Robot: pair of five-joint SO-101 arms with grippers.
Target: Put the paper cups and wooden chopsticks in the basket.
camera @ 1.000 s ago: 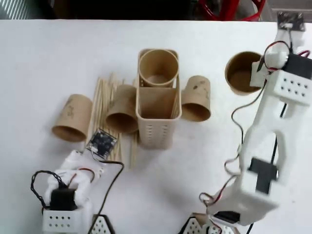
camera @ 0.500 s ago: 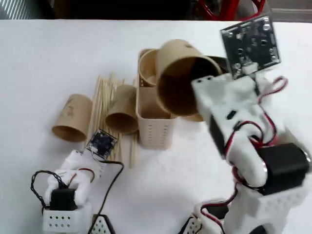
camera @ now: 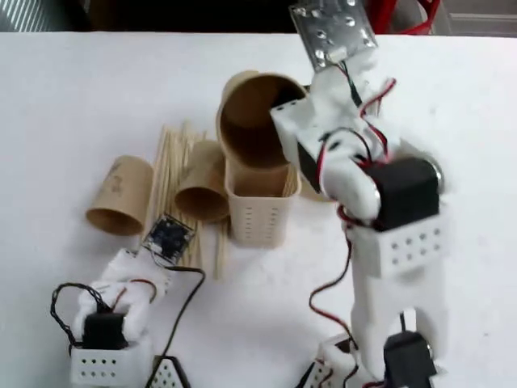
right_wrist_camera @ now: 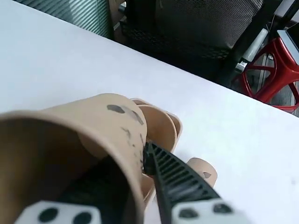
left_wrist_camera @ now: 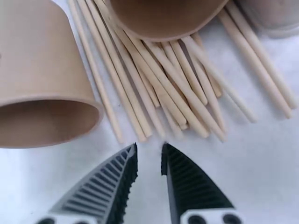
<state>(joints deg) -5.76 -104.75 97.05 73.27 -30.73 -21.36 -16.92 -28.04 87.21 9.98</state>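
My right gripper is shut on the rim of a paper cup, one finger inside and one outside. The cup hangs tilted over the far end of the tall beige basket. A second cup stands inside the basket behind it. Two more cups lie on their sides left of the basket: one on the table, one on the spread wooden chopsticks. My left gripper hovers just short of the chopstick ends, its jaws a narrow gap apart with nothing between them.
Another cup lies right of the basket, mostly hidden by the right arm in the high view. The left arm rests at the near left edge. Bare white table stretches to the far left.
The right arm lifted the cup from the far right of the table and swung it left until it hangs over the basket. The left arm has not moved.
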